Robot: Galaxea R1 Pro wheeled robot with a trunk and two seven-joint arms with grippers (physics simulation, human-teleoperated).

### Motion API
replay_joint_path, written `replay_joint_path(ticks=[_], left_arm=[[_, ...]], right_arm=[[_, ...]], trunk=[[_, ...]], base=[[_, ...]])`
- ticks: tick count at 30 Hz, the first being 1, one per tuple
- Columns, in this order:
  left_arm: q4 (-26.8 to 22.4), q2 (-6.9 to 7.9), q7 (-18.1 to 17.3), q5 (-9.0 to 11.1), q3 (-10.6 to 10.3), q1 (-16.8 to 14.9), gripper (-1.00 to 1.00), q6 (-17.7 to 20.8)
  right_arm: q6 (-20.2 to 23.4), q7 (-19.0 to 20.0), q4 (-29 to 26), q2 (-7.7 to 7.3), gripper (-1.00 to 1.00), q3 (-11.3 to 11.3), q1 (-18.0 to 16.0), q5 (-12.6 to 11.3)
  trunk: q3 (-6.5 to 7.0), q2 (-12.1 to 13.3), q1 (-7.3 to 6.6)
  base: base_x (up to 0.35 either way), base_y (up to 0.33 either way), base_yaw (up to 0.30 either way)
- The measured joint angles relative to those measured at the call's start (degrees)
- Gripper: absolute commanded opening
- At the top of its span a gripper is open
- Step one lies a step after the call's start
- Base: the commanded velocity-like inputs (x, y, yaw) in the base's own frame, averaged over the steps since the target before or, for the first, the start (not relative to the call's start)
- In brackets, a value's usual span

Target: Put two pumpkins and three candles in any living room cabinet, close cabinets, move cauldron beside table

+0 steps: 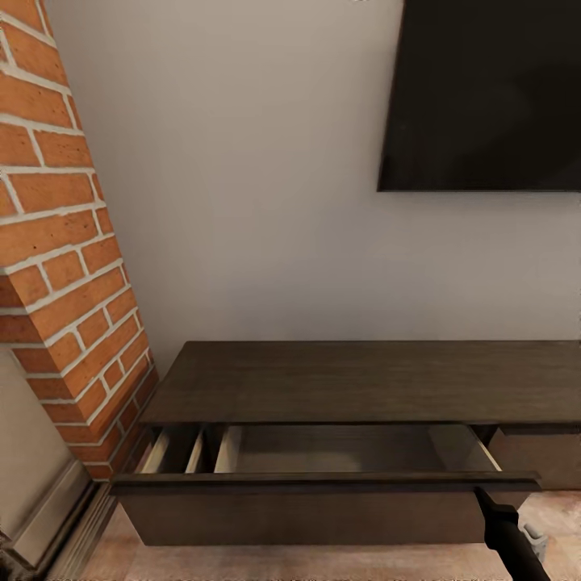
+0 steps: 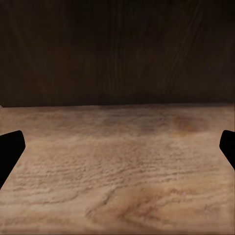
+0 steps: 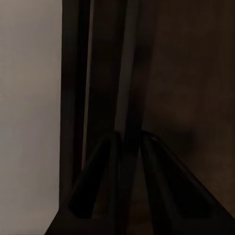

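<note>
Cabinet [image 1: 363,383] stands against the wall under the TV [image 1: 484,93], beside the brick fireplace [image 1: 64,266]. Its left drawer [image 1: 323,482] is pulled out. Right gripper [image 3: 129,139] pinches the drawer front's top edge. Left gripper [image 2: 117,147] spread wide above plank floor [image 2: 117,171].

The cabinet [image 1: 355,383] drawer [image 1: 323,484] stands pulled out, its interior seemingly unobstructed from above; brick fireplace [image 1: 64,266] crowds the left.

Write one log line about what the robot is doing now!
drawer: pulled out of cabinet, looks empty | right tool: pinching drawer front's top edge | left tool: open over floor
</note>
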Motion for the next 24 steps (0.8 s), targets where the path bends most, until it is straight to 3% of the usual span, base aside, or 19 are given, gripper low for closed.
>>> replay_joint_path(ticks=[24], left_arm=[[0.08,-0.01,0.02,0.0,0.0,0.0,1.0,0.0]], right_arm=[[0.0,-0.03,-0.01,0.04,-1.0,-0.15,0.0,-0.08]], trunk=[[0.0,0.0,0.0]], base=[[-0.101,0.0,0.0]])
